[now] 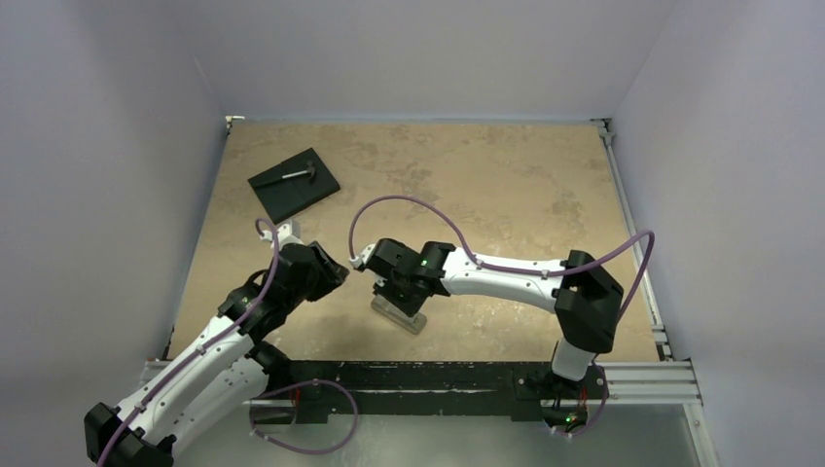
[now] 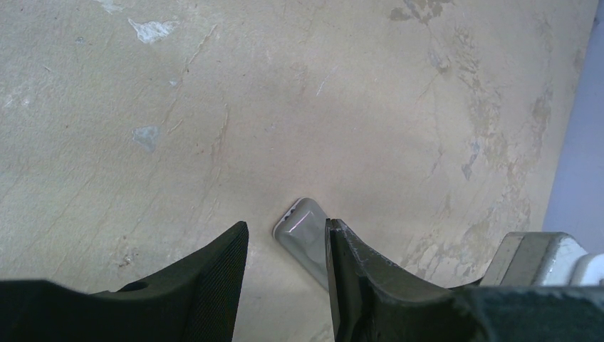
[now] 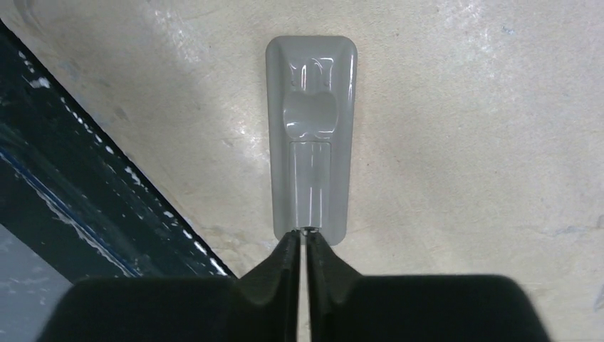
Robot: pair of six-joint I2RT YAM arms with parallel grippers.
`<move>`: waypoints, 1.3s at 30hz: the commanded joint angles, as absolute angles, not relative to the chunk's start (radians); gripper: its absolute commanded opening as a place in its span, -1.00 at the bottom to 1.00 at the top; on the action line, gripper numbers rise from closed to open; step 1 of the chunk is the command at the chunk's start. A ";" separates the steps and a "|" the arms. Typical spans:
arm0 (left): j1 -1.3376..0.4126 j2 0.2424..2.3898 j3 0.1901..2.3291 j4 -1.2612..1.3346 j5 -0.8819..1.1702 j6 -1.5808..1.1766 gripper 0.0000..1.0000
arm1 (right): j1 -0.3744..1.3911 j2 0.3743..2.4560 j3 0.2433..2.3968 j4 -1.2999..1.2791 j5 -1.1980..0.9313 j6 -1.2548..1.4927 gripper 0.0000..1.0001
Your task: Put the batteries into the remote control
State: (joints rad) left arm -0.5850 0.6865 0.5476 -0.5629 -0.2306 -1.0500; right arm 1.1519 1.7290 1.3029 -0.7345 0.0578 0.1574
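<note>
The remote control (image 3: 311, 135) lies grey back up on the table, and its long cover panel looks closed. It also shows in the top view (image 1: 401, 314), under my right arm. My right gripper (image 3: 302, 235) is shut to a thin slit, its tips touching the near end of the cover. My left gripper (image 2: 286, 224) is open and low over the table. One rounded end of the remote (image 2: 305, 234) lies just beyond its tips, against the right finger (image 2: 356, 271). No batteries show in any view.
A black square slab (image 1: 294, 183) with a small grey metal tool (image 1: 297, 175) on it lies at the back left. The dark front rail (image 3: 64, 164) runs close in front of the remote. Part of the right arm (image 2: 548, 256) sits near my left gripper.
</note>
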 commanded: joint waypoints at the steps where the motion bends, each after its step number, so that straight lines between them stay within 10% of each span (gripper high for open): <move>1: -0.584 0.690 0.554 -0.529 -0.222 -1.023 -0.13 | 1.155 1.696 1.283 -0.710 0.049 0.180 -0.90; 39: -0.584 0.699 0.542 -0.520 -0.213 -1.029 -0.14 | 1.143 1.783 1.184 -0.607 0.018 0.195 -1.00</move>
State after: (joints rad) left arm -0.5850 0.6979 0.5465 -0.5602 -0.2153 -1.0504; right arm 1.1477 1.7752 1.2011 -0.6250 0.0479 0.1902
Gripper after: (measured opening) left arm 0.434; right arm 0.023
